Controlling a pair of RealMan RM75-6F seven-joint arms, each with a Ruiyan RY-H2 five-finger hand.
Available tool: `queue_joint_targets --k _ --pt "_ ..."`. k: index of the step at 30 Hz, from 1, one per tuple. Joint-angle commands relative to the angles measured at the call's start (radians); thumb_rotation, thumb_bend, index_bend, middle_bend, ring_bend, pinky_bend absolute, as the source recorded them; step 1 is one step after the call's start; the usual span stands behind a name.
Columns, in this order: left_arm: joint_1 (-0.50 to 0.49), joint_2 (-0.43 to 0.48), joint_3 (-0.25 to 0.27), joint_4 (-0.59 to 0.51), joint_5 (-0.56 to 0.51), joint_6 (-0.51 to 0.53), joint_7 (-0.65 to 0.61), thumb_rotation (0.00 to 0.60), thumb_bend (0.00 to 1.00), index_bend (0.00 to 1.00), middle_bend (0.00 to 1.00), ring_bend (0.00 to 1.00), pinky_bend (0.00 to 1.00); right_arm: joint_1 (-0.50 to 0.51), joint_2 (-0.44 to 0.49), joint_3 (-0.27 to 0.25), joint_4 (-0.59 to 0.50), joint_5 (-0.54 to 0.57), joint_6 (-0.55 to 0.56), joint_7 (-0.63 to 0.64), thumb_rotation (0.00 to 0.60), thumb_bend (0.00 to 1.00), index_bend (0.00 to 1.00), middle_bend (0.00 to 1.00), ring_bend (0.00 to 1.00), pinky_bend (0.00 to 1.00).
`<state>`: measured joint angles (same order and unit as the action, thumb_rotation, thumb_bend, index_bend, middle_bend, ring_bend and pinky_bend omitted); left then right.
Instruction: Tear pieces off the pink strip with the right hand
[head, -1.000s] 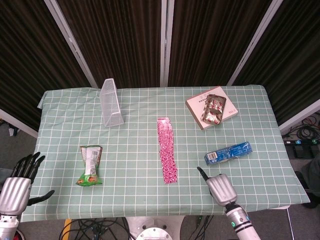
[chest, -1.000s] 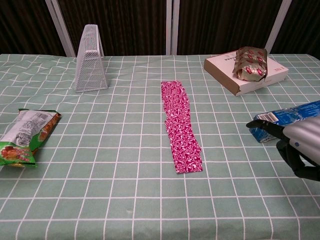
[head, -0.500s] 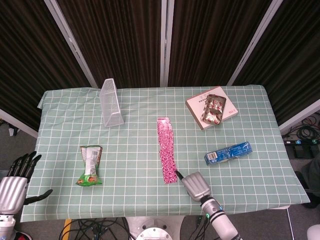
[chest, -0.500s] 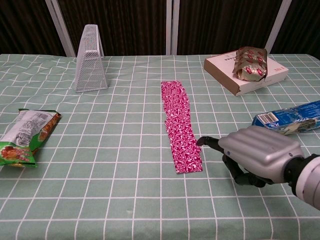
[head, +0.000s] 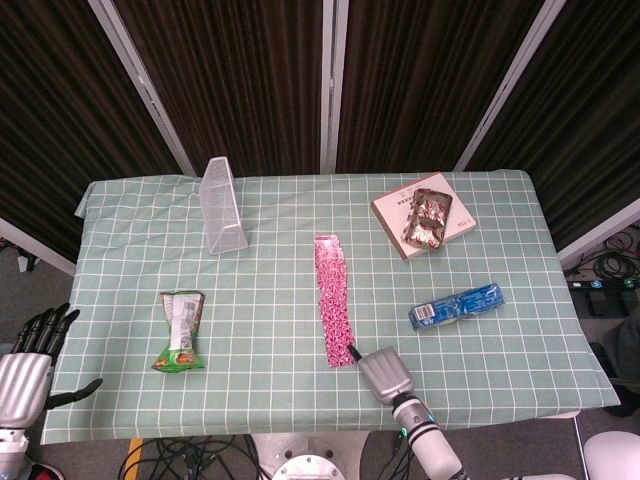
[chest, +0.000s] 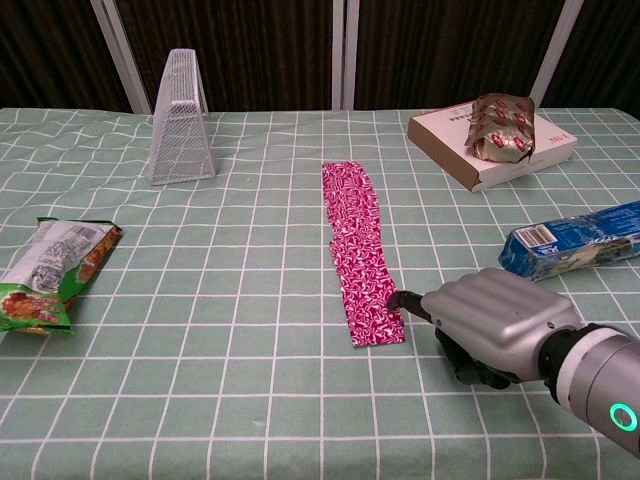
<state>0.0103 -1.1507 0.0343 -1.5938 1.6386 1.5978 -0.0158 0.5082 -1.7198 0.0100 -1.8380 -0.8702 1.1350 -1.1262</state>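
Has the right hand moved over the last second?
Yes. The right hand moved left from beside the blue pack to the pink strip's near end.

The robot's right hand (chest: 490, 325) hovers low above the worktop (chest: 200, 400), knuckles up, one dark fingertip stretched forward and the other fingers curled beneath the silver palm, holding nothing; its wrist shows a lit green ring. The left hand (head: 28, 362) hangs off the worktop's left edge, dark fingers spread and empty.
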Motion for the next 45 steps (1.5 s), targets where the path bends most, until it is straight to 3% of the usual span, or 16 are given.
queue_joint_targets --k 1,17,27,45 --pt "-0.001 0.0 0.0 0.0 0.0 -0.001 -0.001 0.497 0.01 0.06 0.01 0.0 0.09 0.008 0.0 -0.006 0.001 0.012 0.012 0.002 0.6 1.0 0.12 0.89 0.76 0.69" --pt "-0.002 0.005 -0.001 -0.01 0.004 0.002 0.007 0.493 0.01 0.06 0.01 0.0 0.09 0.058 0.006 -0.023 -0.025 0.024 0.044 0.039 0.6 1.0 0.12 0.89 0.76 0.69" --pt "-0.001 0.006 -0.001 -0.003 -0.004 0.0 -0.008 0.491 0.01 0.06 0.01 0.0 0.09 0.088 -0.017 -0.037 -0.001 0.088 0.058 0.017 0.6 1.0 0.12 0.89 0.76 0.69" --pt "-0.003 0.007 0.004 -0.024 0.009 -0.003 0.032 0.493 0.01 0.06 0.01 0.0 0.09 0.053 0.089 -0.092 -0.007 0.088 0.082 0.143 0.6 1.0 0.13 0.89 0.76 0.69"
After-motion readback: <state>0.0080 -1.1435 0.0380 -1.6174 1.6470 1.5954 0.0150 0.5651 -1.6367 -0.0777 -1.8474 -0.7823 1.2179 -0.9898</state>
